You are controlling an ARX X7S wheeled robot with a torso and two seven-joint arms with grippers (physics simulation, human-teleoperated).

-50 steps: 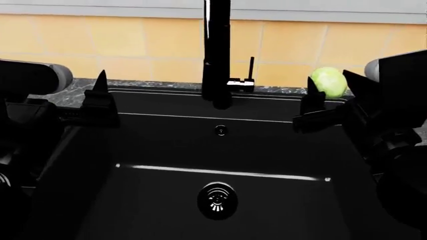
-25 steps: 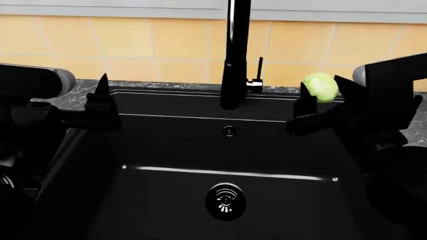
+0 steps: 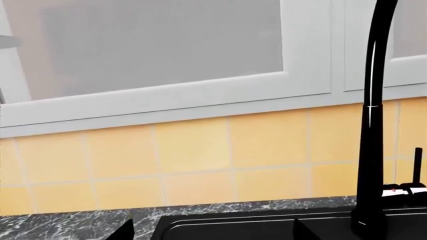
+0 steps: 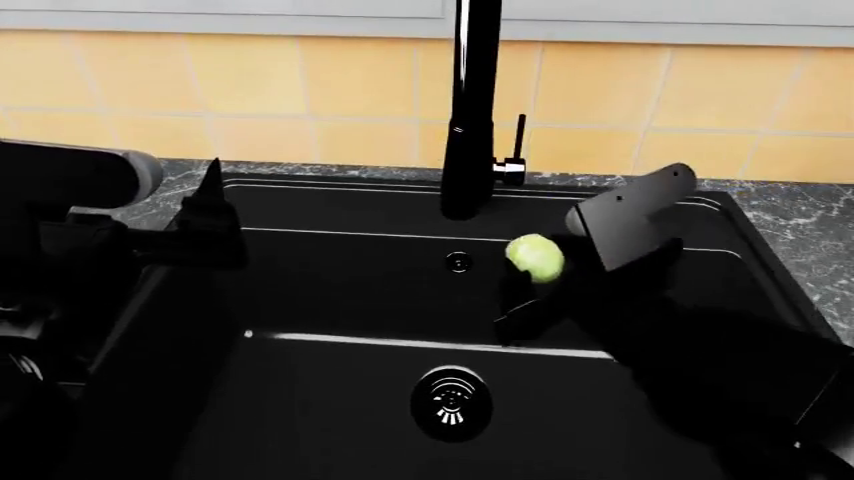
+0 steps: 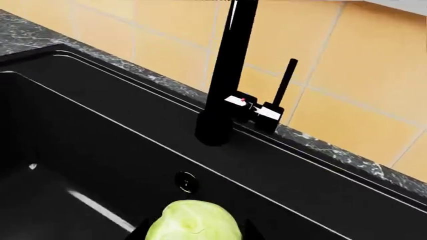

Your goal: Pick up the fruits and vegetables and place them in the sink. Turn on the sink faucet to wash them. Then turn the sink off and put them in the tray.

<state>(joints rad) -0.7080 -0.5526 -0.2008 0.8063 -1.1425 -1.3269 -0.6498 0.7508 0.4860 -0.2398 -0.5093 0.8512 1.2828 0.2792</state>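
Note:
One yellow-green leafy ball (image 4: 535,257), one of the fruits and vegetables, hangs over the black sink (image 4: 334,215), just below and right of the spout. My right gripper (image 4: 533,282) is shut on it; in the right wrist view the ball (image 5: 193,221) fills the gap of the right gripper (image 5: 195,233), a dark finger on each side. The tall black sink faucet (image 4: 470,110) stands at the back rim with its thin lever (image 4: 519,135) upright, as the faucet (image 5: 227,75) also shows in the right wrist view. My left gripper (image 4: 207,215) is open and empty at the sink's left rim. The tray is out of view.
The round drain (image 4: 451,403) lies in the basin floor, an overflow hole (image 4: 459,263) in the back wall. Speckled dark counter (image 4: 801,215) borders the sink, with yellow tiled wall (image 4: 307,90) behind. The left wrist view shows the left gripper (image 3: 213,233), faucet (image 3: 371,150) and white cabinets (image 3: 200,75).
My right gripper has swung left and down from the back right rim, carrying the leafy ball over the basin. The left gripper has stayed in place.

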